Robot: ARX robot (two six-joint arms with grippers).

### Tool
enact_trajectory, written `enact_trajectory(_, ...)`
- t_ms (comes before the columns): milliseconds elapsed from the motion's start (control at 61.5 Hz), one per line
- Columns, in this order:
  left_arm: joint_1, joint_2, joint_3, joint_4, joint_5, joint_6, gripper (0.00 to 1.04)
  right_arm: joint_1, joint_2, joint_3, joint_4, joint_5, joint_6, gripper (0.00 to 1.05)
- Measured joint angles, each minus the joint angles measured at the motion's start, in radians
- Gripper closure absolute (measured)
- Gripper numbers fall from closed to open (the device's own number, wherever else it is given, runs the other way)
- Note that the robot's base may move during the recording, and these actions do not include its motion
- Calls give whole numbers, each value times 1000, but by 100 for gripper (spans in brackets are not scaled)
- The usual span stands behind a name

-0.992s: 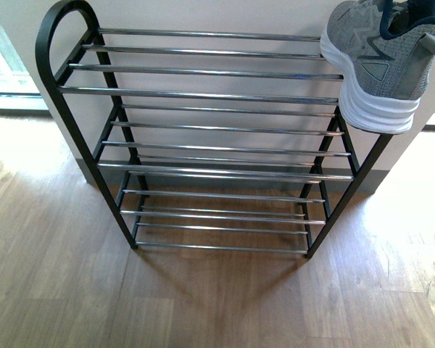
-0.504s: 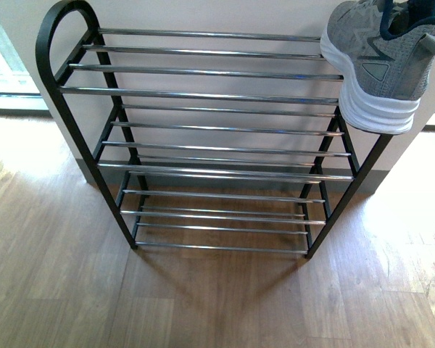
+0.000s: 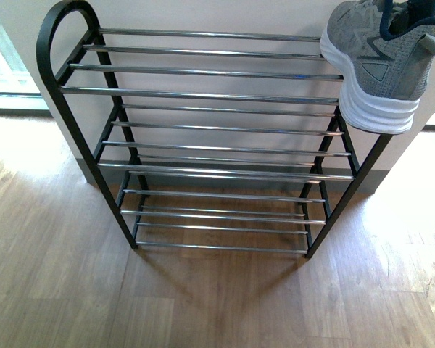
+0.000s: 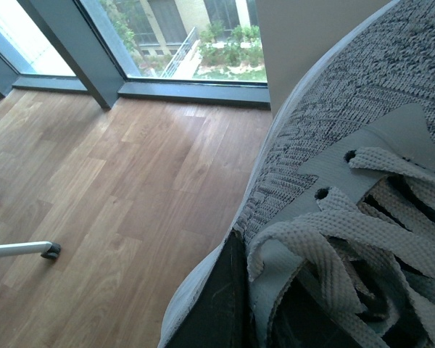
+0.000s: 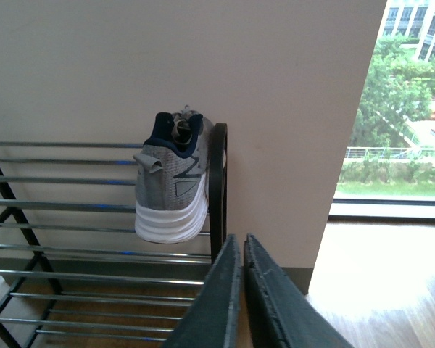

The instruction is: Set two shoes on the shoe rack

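Observation:
One grey knit shoe (image 3: 380, 61) with a thick white sole stands on the top tier of the shoe rack (image 3: 203, 94) at its right end, heel toward me; the right wrist view shows this shoe (image 5: 172, 185) beside the rack's black end post. The other shoe (image 4: 348, 196) fills the left wrist view, laces close up, and my left gripper (image 4: 235, 290) is shut on its side by the tongue, one dark finger showing. My right gripper (image 5: 242, 246) is shut and empty, off the rack's right end, apart from the shoe. Neither arm shows in the front view.
The rack (image 5: 72, 254) stands against a beige wall (image 3: 203, 14) on wood flooring (image 3: 203, 304). Floor-to-ceiling windows (image 4: 167, 36) lie to both sides. A chair leg with a caster (image 4: 49, 251) stands on the floor in the left wrist view.

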Motion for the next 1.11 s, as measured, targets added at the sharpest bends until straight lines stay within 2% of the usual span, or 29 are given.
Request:
enact_trajectory(439, 0, 0, 0, 0, 0, 0, 103, 0, 0, 0, 0, 0, 0, 9)
enact_trajectory(537, 0, 0, 0, 0, 0, 0, 103, 0, 0, 0, 0, 0, 0, 9)
enact_trajectory(569, -9, 9, -8, 37, -48, 11, 103, 0, 0, 0, 0, 0, 0, 9)
enact_trajectory(618, -37, 31, -40, 184, -199, 4, 103, 0, 0, 0, 0, 0, 0, 9)
enact_trajectory(651, -52, 35, -47, 240, -260, -14, 103, 0, 0, 0, 0, -1, 0, 9)
enact_trajectory(683, -60, 31, -44, 241, -268, -46, 103, 0, 0, 0, 0, 0, 0, 9)
enact_trajectory(797, -64, 19, 27, 64, -184, -253, 103, 0, -1, 0, 0, 0, 0, 9)
enact_trajectory(862, -73, 65, 84, -23, -104, -393, 103, 0, -1, 0, 0, 0, 0, 9)
enact_trajectory(944, -95, 165, 164, -42, -32, -530, 103, 0, -1, 0, 0, 0, 0, 9)
enact_trajectory(1106, -155, 377, 371, -65, 92, -640, 103, 0, -1, 0, 0, 0, 0, 9)
